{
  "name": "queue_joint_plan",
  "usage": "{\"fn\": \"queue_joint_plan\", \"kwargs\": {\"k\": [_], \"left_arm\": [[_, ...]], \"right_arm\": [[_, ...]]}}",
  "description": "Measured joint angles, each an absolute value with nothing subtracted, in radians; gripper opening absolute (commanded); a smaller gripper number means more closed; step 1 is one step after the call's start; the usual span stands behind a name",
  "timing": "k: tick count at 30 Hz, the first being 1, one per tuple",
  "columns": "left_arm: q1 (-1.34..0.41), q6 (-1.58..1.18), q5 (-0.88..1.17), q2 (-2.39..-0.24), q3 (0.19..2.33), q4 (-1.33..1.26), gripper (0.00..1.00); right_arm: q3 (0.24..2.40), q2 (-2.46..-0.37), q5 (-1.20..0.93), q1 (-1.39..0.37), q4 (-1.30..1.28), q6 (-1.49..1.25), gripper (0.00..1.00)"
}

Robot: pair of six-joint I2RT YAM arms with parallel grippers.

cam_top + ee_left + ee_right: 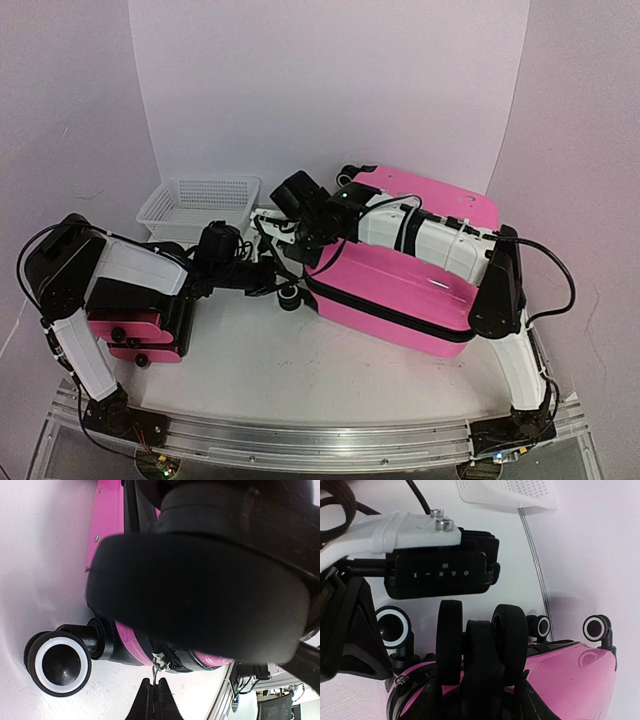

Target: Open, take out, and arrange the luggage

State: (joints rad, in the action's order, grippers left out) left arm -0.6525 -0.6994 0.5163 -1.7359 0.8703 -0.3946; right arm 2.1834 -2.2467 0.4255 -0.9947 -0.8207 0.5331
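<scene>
The white table (300,372) carries everything, with both arm bases at its near edge. The luggage (405,275), a glossy pink hard shell with black zipper trim, lies flat on the right half of the table, with its wheeled end turned toward the middle. The right arm stretches across the top of it, and the right claw (308,243) hangs at that wheeled end. In the right wrist view a black twin wheel fills the space directly ahead of it, and the fingers are too dark and crowded to show whether they are released or gripping. The left arm reaches in from the left side, low over the table, toward the same end of the luggage.

A white mesh basket (200,200) sits at the back left, apart from the luggage. A smaller pink case (140,335) rests at the near left, partly hidden beneath the left arm's elbow.

In the left wrist view 1 black wheel (59,664) with a white ring stands out from the lower corner of the luggage. Just beside it, the left claw (152,687) is clenched on the small metal zipper pull (158,662), fingertips pressed together around it
</scene>
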Motion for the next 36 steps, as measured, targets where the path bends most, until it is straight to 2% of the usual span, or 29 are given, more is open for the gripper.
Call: {"fn": "queue_joint_plan", "kwargs": {"k": [6, 7, 13, 20, 28, 32, 36], "left_arm": [[-0.633, -0.703, 0.558, -1.764, 0.884, -0.413, 0.00], [-0.629, -0.702, 0.566, -1.769, 0.889, -0.412, 0.00], [-0.601, -0.677, 0.623, -1.807, 0.925, -0.411, 0.00], [-0.577, -0.609, 0.708, -1.877, 0.997, -0.410, 0.00], [-0.577, -0.443, 0.648, -1.901, 1.029, -0.418, 0.00], [-0.578, -0.310, 0.620, -1.905, 1.030, -0.439, 0.00], [-0.574, -0.196, 0.578, -1.911, 1.030, -0.465, 0.00]], "right_arm": [[2.172, -2.236, 0.387, -0.984, -0.812, 0.529, 0.01], [2.172, -2.235, 0.376, -0.979, -0.812, 0.530, 0.00], [2.180, -2.228, 0.253, -0.942, -0.823, 0.527, 0.00], [2.179, -2.201, -0.071, -0.839, -0.847, 0.527, 0.00], [2.167, -2.174, -0.307, -0.775, -0.891, 0.565, 0.00], [2.163, -2.132, -0.391, -0.743, -0.965, 0.618, 0.00], [2.103, -2.071, -0.479, -0.748, -1.162, 0.659, 0.00]]}}
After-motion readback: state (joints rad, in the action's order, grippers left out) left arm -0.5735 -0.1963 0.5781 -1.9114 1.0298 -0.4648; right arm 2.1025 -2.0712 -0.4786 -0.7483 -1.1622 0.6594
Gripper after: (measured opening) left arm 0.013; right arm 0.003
